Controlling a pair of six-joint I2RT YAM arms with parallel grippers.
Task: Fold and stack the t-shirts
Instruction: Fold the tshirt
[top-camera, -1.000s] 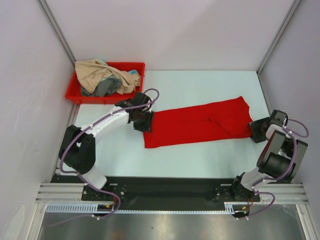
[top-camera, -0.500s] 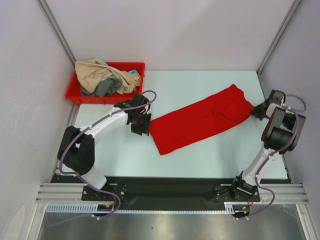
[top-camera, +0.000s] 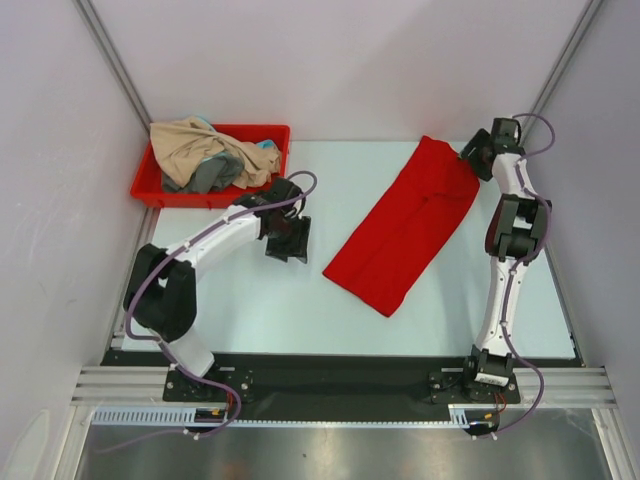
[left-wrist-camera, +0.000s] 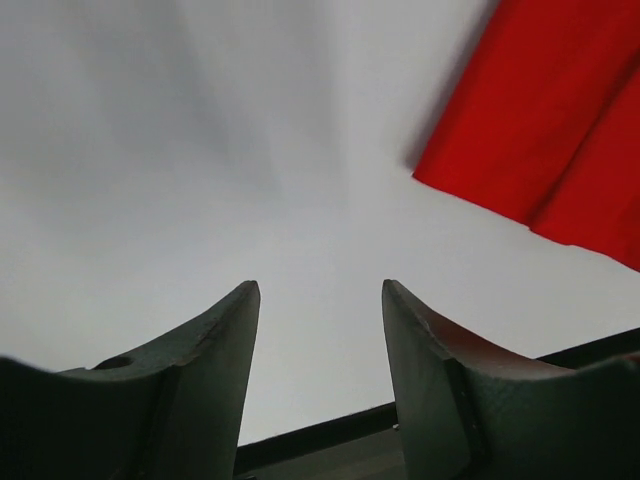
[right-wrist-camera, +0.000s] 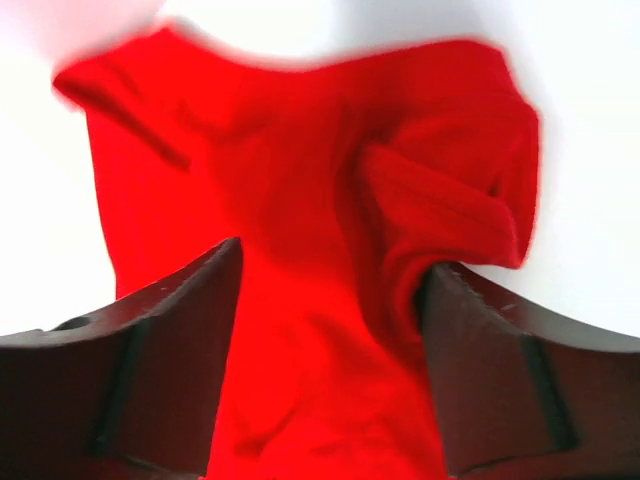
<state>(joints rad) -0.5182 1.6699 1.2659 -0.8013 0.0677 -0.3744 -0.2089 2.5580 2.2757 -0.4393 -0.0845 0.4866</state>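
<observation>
so the red t-shirt (top-camera: 410, 226) is lying as a long folded strip running diagonally across the table (top-camera: 250, 300), far end up by my right gripper (top-camera: 468, 158), near end pointing back toward the bases. the right gripper sits right at that far end. on the right wrist cam the fingers are spread with bunched red cloth between them, but i honestly can't tell if it's pinching or just hovering over it. left gripper (top-camera: 291, 240) is open and empty, the shirt's near corner just off to its right. bare table all around it, so room to swing. the other t-shirts (top-camera: 213, 155) sit heaped in the red tray (top-camera: 146, 182) beyond the left gripper. my guess: the strip needs squaring up before the next fold.
</observation>
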